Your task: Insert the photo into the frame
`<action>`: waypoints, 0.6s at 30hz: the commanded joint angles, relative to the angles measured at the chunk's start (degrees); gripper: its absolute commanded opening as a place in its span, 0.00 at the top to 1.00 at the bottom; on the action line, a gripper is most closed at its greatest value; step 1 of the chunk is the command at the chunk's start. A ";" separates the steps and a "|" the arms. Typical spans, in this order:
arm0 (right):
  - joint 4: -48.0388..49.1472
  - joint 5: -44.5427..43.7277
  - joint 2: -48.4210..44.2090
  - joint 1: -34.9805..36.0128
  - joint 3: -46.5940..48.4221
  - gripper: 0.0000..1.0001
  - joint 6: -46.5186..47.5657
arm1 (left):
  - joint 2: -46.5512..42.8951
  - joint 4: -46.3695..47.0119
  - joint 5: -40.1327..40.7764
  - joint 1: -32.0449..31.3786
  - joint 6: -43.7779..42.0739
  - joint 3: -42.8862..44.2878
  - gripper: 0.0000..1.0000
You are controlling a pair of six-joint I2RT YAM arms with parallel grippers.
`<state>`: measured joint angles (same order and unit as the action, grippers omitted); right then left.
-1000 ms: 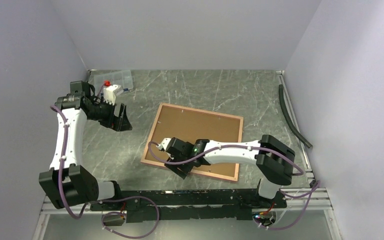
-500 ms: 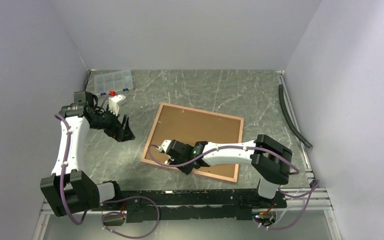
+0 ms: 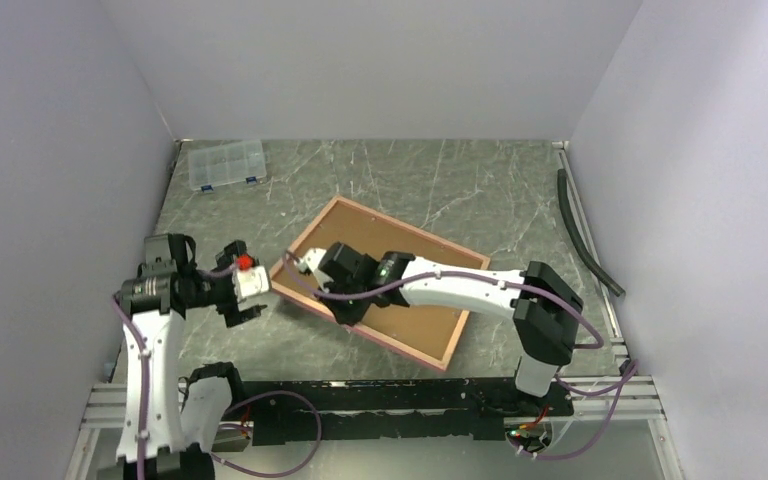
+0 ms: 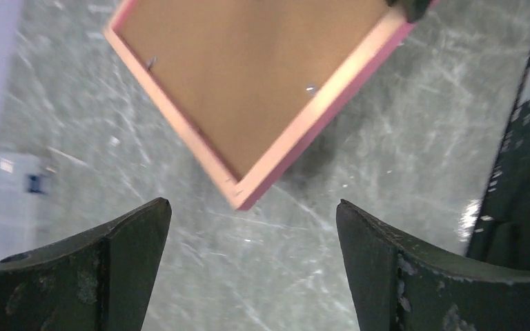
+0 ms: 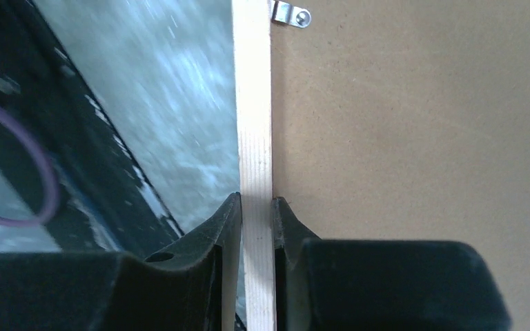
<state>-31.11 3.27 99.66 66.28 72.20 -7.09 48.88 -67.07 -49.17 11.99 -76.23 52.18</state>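
Right claw (image 5: 255, 200) pinched narrow on the frame (image 5: 255, 138), one finger either side of the tan rail on its near-left side. Frame held back up around the middle of the worktop (image 3: 520, 190), its near side lifted, turned askew, brown backing board (image 3: 410, 255) inside it, small metal clip (image 5: 291, 14) beside the rail. Left claw (image 3: 247, 298) spread wide, holding nothing, just off the frame's left corner toward the left edge. Clear compartment box (image 3: 226, 163) in the far left corner; black hose (image 3: 585, 235) along the right edge.
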 commanded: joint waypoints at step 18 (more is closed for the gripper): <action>-10.73 23.63 3.47 -7.46 31.82 1.00 -4.06 | -3.56 7.41 -11.99 -3.17 -51.11 -2.79 0.13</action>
<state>-42.87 21.52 103.18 58.92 97.17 -10.11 43.07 -62.06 -57.06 11.14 -112.92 46.52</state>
